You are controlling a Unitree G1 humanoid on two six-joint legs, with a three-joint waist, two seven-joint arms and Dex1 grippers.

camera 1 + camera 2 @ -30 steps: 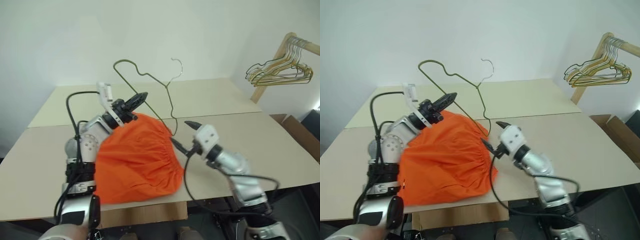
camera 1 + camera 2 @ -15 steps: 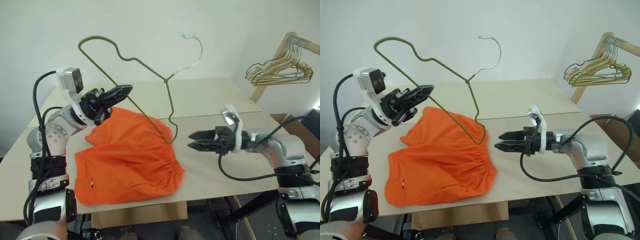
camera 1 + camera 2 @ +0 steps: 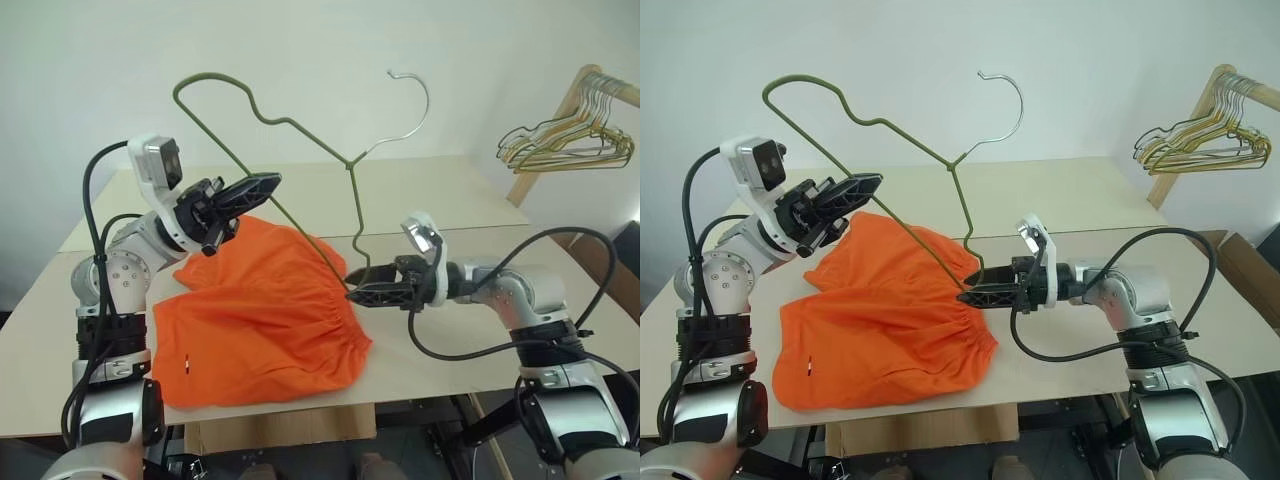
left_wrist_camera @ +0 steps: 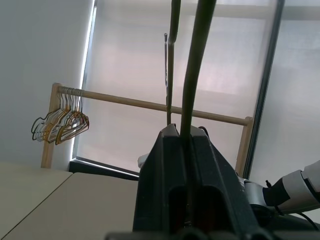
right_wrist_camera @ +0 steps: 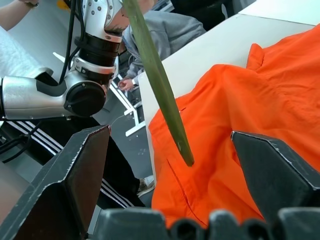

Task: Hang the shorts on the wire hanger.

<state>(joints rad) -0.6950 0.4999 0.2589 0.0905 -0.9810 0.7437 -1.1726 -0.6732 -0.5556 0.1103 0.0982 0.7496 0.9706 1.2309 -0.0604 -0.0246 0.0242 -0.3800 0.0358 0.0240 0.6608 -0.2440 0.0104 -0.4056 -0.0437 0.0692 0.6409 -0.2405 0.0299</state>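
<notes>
The olive wire hanger (image 3: pixel 349 165) is held up in the air above the table, its hook (image 3: pixel 412 82) at the top. My left gripper (image 3: pixel 268 182) is shut on one of its long wire sides, and the wire (image 4: pixel 192 75) rises from between the shut fingers (image 4: pixel 165 165). The hanger's lower corner hangs down at the waistband of the orange shorts (image 3: pixel 260 325), which lie spread on the table. My right gripper (image 3: pixel 355 283) points left above the table and stands open, one finger on each side of that lower corner (image 5: pixel 175 130), not touching it.
The beige table (image 3: pixel 450 200) extends behind and to the right of the shorts. A wooden rack with a bunch of gold and dark hangers (image 3: pixel 565 145) stands at the far right, a cardboard box (image 3: pixel 1240 270) below it. A person in grey (image 5: pixel 165 30) sits past the table's edge.
My left gripper has lifted the hanger higher and now holds it steady. The right gripper has turned to point left and moved in around the hanger's lower corner.
</notes>
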